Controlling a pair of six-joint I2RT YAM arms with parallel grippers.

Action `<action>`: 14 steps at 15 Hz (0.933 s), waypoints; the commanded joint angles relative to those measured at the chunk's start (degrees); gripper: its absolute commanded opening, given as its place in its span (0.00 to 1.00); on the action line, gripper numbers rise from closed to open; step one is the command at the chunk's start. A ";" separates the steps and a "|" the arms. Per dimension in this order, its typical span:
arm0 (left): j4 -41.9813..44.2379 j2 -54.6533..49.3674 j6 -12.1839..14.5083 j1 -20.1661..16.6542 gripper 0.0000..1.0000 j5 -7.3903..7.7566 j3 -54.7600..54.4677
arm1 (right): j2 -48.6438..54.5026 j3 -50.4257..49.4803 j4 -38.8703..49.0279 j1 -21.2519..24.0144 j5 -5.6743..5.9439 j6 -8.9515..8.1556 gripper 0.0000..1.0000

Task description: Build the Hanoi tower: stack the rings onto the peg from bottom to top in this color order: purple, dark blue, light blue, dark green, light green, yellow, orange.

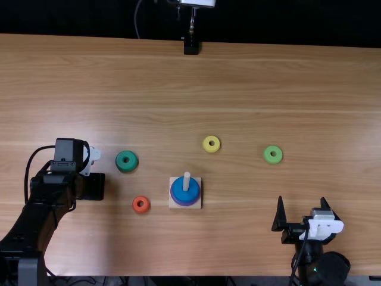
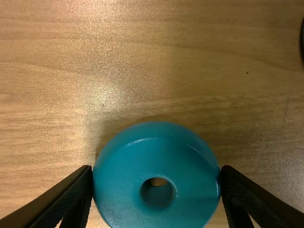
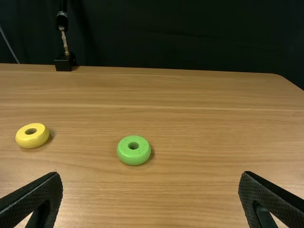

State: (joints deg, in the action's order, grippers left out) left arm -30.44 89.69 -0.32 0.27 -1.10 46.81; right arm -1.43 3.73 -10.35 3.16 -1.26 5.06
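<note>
In the top view, my left gripper (image 1: 92, 186) hangs at the left side, its fingertips hidden below it. In the left wrist view, my left gripper (image 2: 157, 173) is shut on the rim of the teal-looking light blue ring (image 2: 126, 190). Around the peg (image 1: 186, 180) sit a dark blue ring (image 1: 191, 195) and, beneath it, a purple ring (image 1: 185, 204). Lying flat are the dark green (image 1: 119, 162), light green (image 1: 273, 149), yellow (image 1: 206, 148) and orange (image 1: 136, 207) rings. My right gripper (image 1: 302, 201) stands open at lower right; the right wrist view shows this gripper (image 3: 150, 175) wide apart.
The peg's square wooden base (image 1: 198, 205) stands near the middle, right of the orange ring. The dark green ring lies just right of my left gripper. A black stand (image 1: 191, 47) is at the table's far edge. Bare wood (image 1: 238, 238) lies between the base and my right gripper.
</note>
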 commanded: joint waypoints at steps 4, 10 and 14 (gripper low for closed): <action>0.27 1.19 -0.42 -0.36 0.06 -0.27 1.18 | 0.73 -1.62 -0.15 0.36 0.52 0.11 1.00; -2.68 0.49 -2.85 3.95 0.00 -0.48 9.44 | 0.64 -1.71 -0.26 0.36 0.52 0.11 1.00; -19.03 -1.10 -2.95 7.64 0.00 -0.37 18.94 | 0.73 -1.71 -0.26 0.36 0.52 0.11 1.00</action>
State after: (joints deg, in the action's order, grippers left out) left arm -50.22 90.15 -3.09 7.20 -1.50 63.24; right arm -1.43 3.73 -10.33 3.16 -1.23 5.04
